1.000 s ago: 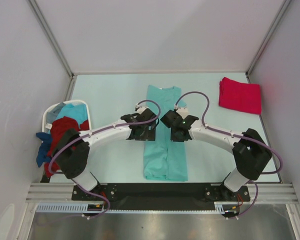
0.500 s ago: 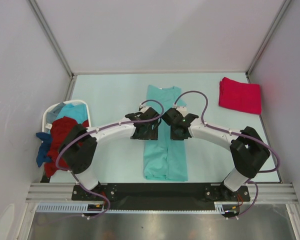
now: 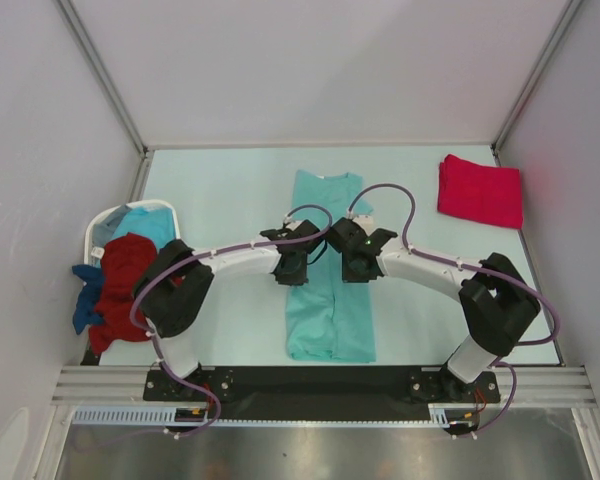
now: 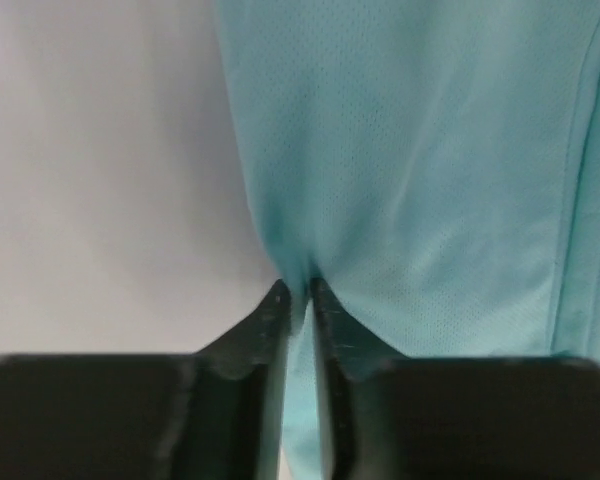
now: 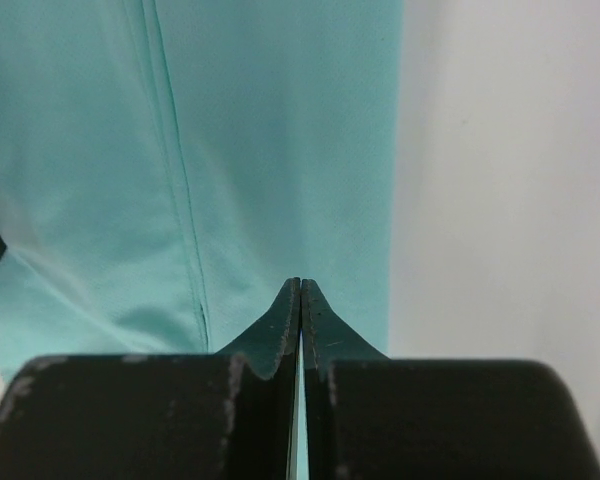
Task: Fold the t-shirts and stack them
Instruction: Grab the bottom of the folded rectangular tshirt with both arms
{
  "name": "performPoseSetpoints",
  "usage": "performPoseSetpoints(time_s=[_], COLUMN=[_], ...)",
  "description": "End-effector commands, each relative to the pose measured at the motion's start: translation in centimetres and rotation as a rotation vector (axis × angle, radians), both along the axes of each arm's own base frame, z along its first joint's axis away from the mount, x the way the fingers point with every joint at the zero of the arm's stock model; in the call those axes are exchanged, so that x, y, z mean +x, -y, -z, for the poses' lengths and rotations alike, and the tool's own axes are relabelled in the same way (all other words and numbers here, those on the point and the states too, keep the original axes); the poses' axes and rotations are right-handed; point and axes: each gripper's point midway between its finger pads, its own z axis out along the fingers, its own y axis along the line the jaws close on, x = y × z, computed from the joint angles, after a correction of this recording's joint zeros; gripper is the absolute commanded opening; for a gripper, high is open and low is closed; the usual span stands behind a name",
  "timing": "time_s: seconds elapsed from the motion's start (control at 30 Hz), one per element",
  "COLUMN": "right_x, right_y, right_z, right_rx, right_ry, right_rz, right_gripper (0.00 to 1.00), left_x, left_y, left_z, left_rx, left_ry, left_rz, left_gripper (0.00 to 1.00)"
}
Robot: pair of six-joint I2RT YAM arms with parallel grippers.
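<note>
Pinching teal t-shirt point(image 3: 332, 312), a narrow strip on the tabletop point(image 3: 220, 190), at its side edge: left end effector point(image 4: 298, 292) clenched on cloth, right end effector point(image 5: 300, 288) shut and empty above it. 1 red t-shirt point(image 3: 480, 190) folded far right; heaped t-shirts point(image 3: 128, 258) wait at basket point(image 3: 92, 232)

Six t-shirts show: one light teal shirt point(image 3: 330, 312), one pinkish-red shirt point(image 3: 480, 190), one dark red shirt point(image 3: 126, 268), one blue shirt point(image 3: 83, 302), one light blue shirt point(image 3: 146, 226), one grey shirt. One white laundry basket point(image 3: 94, 236). Two robot arms: left arm point(image 3: 235, 260), right arm point(image 3: 430, 270).
</note>
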Motion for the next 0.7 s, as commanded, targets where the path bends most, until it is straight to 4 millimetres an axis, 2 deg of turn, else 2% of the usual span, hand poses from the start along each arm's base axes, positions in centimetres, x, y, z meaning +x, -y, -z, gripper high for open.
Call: performPoseSetpoints(time_s=[0.0,0.07,0.13,0.23,0.27,0.3,0.37,0.4,0.43,0.53,0.63,0.67], right_x=[0.3,0.2,0.2,0.2,0.3,0.4,0.4,0.5,0.6,0.2,-0.6,-1.0], right_y=[0.3,0.4,0.5,0.7,0.7,0.8,0.9,0.9,0.9,0.8,0.6,0.5], right_z=[-0.4,-0.3,-0.3,-0.6,-0.8,-1.6,-2.8,-3.5,-4.6,-5.8,-5.6,-5.4], right_rx=[0.007,0.005,0.006,0.01,0.012,0.021,0.039,0.05,0.071,0.088,0.075,0.075], right_ry=[0.02,0.019,0.019,0.027,0.031,0.055,0.085,0.1,0.122,0.126,0.115,0.111], right_rz=[-0.002,-0.002,-0.002,0.002,0.003,0.014,0.023,0.028,0.031,0.031,0.018,0.019], right_gripper=[0.0,0.0,0.0,0.0,0.0,0.02,0.08,0.08,0.09,0.09,0.09,0.08], left_x=[-0.6,-1.1,-1.3,-1.2,-0.9,-0.7,-0.2,0.2,0.4,0.4,-0.9,-1.7], left_y=[0.1,-0.1,-0.3,-0.6,-0.7,-0.8,-1.5,-1.4,-1.6,-1.7,-1.4,-1.3], left_z=[1.4,2.3,2.6,2.2,1.3,0.6,-1.3,-3.8,-4.9,-8.5,-9.5,-9.1], left_rx=[-0.001,0.012,0.017,0.019,0.009,0.007,0.003,-0.042,-0.051,-0.119,-0.16,-0.168], left_ry=[-0.034,-0.056,-0.064,-0.043,-0.018,0.004,0.068,0.126,0.157,0.22,0.211,0.195], left_rz=[0.014,0.013,0.012,0.004,0.0,-0.003,-0.029,-0.034,-0.042,-0.046,-0.033,-0.027], left_gripper=[0.13,0.12,0.16,0.19,0.23,0.35,0.47,0.57,0.61,0.66,0.66,0.64])
